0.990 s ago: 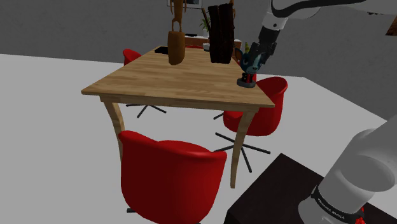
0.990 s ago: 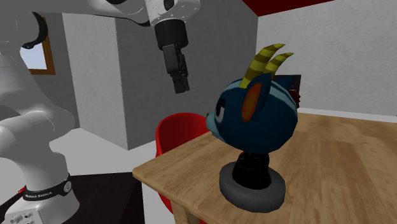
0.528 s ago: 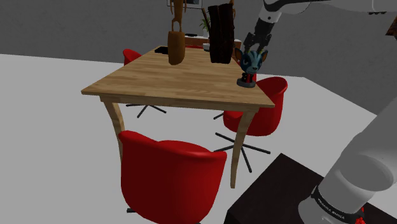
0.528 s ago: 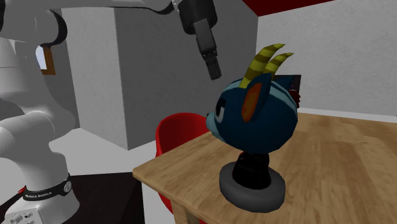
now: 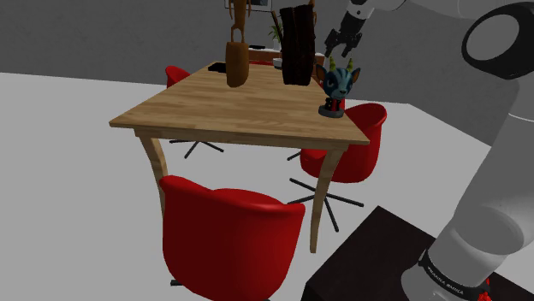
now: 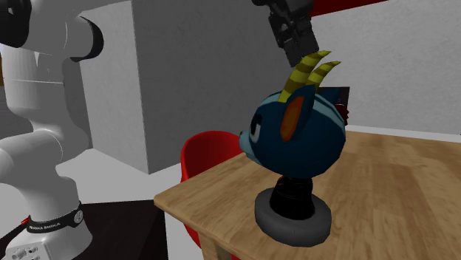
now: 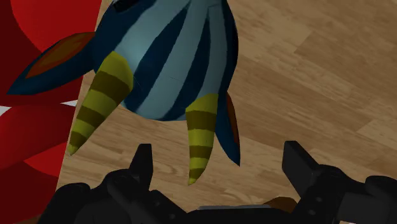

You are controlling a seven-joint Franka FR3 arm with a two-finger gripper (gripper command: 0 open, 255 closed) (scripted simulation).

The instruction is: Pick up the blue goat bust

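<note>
The pick-up has hardly begun: the blue goat bust (image 5: 338, 85) stands upright on its round black base (image 6: 292, 214) on the wooden surface (image 5: 222, 107), whose edge runs just beside that base, and nothing grips it. The end effector (image 5: 340, 50) hangs above and off to one side of the bust, behind its yellow-horned head (image 6: 310, 68). In the wrist view the bust's striped head (image 7: 172, 63) lies ahead of the end effector (image 7: 219, 159), whose fingers (image 7: 143, 162) are spread wide and touch neither horns nor ears. By my reading the approach is nearly done; the descent around the head, the closing and the lift all remain. No container with visible contents shows near the bust. A brown vessel-like thing (image 5: 237, 61) and a tall dark thing (image 5: 298, 47) stand beyond the bust on the same surface, and I cannot tell whether either is hollow or holds anything.
</note>
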